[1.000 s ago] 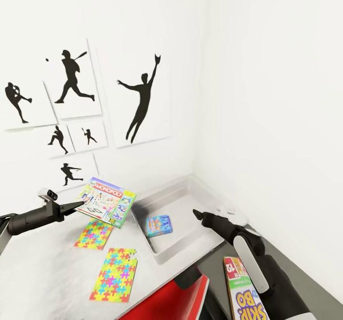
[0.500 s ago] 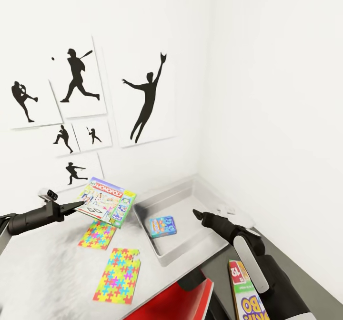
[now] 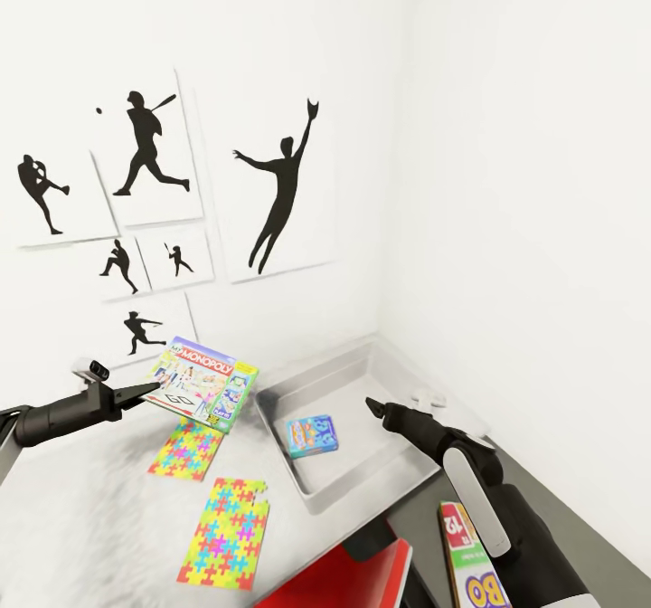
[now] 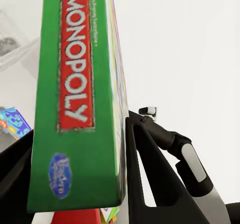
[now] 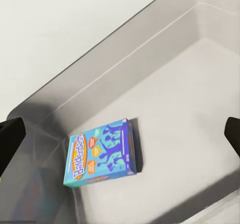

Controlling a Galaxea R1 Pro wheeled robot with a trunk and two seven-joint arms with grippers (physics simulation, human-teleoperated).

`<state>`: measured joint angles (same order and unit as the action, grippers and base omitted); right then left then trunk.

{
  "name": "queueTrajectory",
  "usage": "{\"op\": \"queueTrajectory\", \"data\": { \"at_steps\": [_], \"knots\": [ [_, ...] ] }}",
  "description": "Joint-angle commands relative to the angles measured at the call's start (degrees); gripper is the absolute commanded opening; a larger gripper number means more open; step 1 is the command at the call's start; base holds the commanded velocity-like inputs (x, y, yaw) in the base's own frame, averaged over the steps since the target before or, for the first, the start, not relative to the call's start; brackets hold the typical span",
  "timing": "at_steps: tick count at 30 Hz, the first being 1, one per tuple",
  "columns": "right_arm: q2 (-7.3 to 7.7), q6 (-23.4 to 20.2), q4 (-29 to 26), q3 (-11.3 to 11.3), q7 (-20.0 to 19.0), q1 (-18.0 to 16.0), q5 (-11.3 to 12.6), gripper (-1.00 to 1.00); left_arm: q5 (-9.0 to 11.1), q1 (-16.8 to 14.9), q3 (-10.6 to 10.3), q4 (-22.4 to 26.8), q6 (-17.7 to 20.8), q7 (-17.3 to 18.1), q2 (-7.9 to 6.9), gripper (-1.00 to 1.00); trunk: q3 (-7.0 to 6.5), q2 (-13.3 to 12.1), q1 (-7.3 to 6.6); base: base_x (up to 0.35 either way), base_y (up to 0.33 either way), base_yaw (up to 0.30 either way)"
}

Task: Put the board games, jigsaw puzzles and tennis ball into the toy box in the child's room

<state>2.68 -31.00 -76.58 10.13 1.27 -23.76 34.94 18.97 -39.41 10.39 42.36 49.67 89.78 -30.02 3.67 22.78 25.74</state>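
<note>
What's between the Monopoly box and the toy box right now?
Nothing visible. The left pincer holds the Monopoly box in the air just beside the toy box. Only open air lies between them, and inside the bin just the small blue game lies flat, leaving bare floor.

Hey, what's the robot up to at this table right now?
It's tidying toys into the toy box. The left gripper holds the Monopoly box above the table, beside the bin. The right gripper hangs open over the bin, where the small blue game already lies. Two jigsaw puzzles remain on the table.
</note>
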Motion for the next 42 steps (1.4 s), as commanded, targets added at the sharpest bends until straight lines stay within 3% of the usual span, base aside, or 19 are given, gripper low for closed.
{"op": "queueTrajectory", "data": {
  "at_steps": [1,34,42],
  "knots": [
    [0.04,-0.2,-0.1,0.1,0.1,-0.1,0.2,1.00,0.0,-0.1,0.0,0.0,0.6,0.2,0.01,-1.00,0.13,0.1,0.04,0.022,0.011,0.000],
    [0.68,-0.9,-0.8,-0.1,0.1,-0.1,0.5,1.00,0.0,-0.1,-0.1,0.0,0.6,0.2,0.24,-1.00,0.13,0.1,0.04,0.002,0.003,0.000],
    [0.55,-6.6,-2.9,0.0,0.2,-0.1,0.4,1.00,0.0,-0.1,-0.1,0.0,0.6,0.2,0.47,-1.00,0.13,0.1,0.04,0.000,0.000,0.000]
  ]
}}
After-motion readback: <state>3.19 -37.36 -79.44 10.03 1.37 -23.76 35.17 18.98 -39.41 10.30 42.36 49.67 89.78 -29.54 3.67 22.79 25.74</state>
